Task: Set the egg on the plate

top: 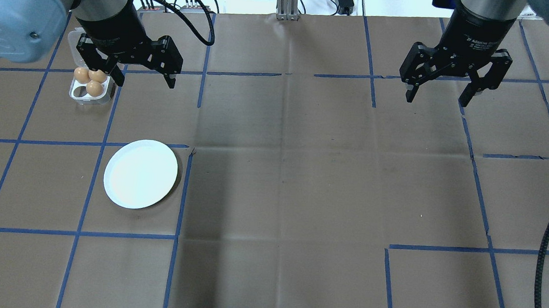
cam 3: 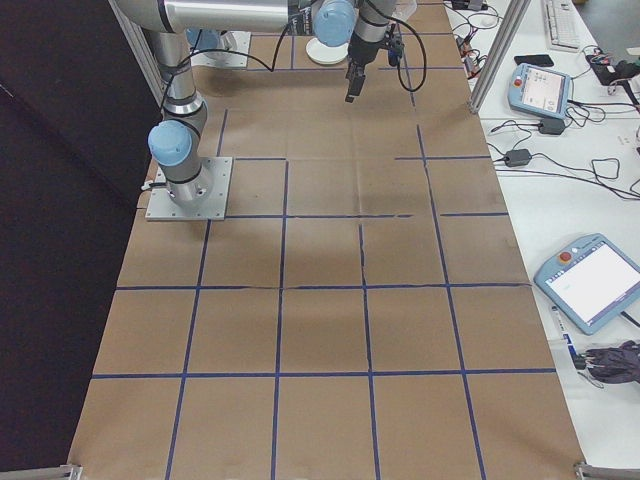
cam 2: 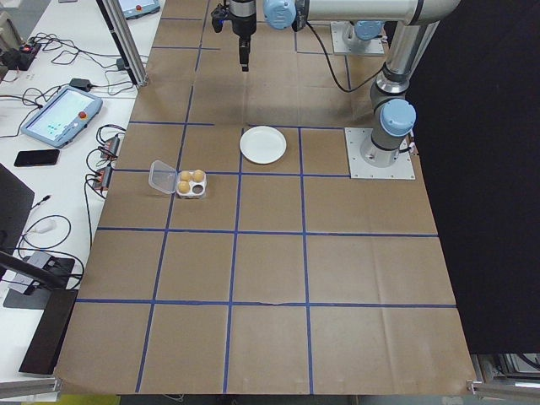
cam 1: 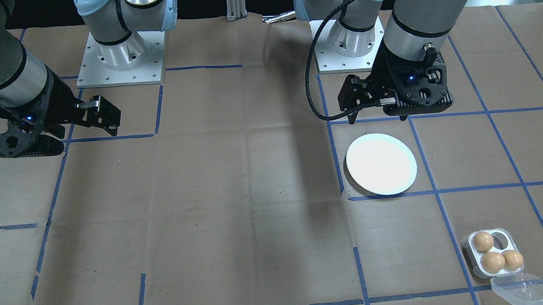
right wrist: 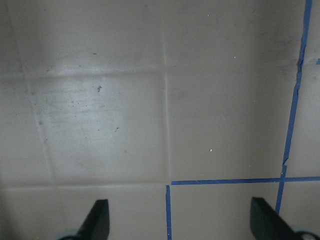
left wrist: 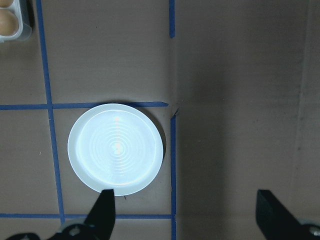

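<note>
Overhead exterior shows three smooth brown eggs [top: 95,82] in their white tray [top: 79,94] just beside the left gripper [top: 142,79], both jaws spread empty, glossy round plate [top: 140,174] nearer, right gripper [top: 438,95] well apart.

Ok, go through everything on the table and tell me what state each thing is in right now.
plate: empty, flat on table
egg tray: three eggs, one hole empty
clear lid: open, beside the tray
left gripper: open, empty
right gripper: open, empty
</note>
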